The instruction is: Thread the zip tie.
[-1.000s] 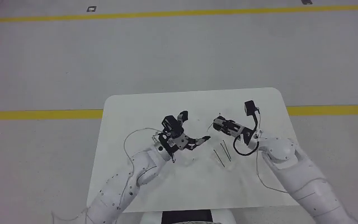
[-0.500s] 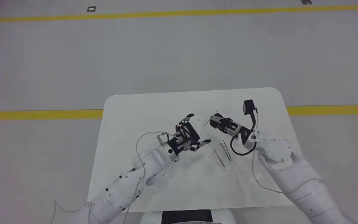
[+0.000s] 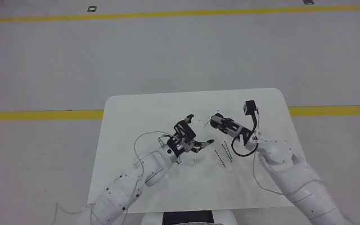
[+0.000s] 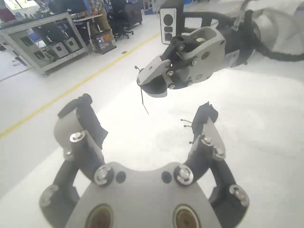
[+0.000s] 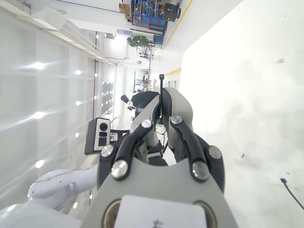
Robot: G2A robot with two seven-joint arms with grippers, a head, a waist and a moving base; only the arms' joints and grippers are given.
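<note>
My right gripper (image 3: pixel 215 120) is shut on a thin black zip tie (image 5: pixel 162 88). The tie's square head (image 5: pixel 161 75) sticks out past the fingertips, and in the left wrist view its tail (image 4: pixel 143 99) hangs below the right gripper (image 4: pixel 152 85). My left gripper (image 3: pixel 200 129) is open, a short way from the right one and facing it. Its two black-padded fingers (image 4: pixel 83 115) stand wide apart with nothing between them, and the tie's tail hangs just beyond the left gripper (image 4: pixel 144 110).
Several spare black zip ties (image 3: pixel 224 153) lie on the white table (image 3: pixel 135 112) close under the right gripper; their heads (image 4: pixel 186 122) show beside one left finger. Another spare tie (image 5: pixel 291 192) lies nearby. Both arms hover mid-table.
My left gripper has shifted a little right towards the right gripper and turned, staying open. The right gripper has edged slightly towards it, still holding the tie.
</note>
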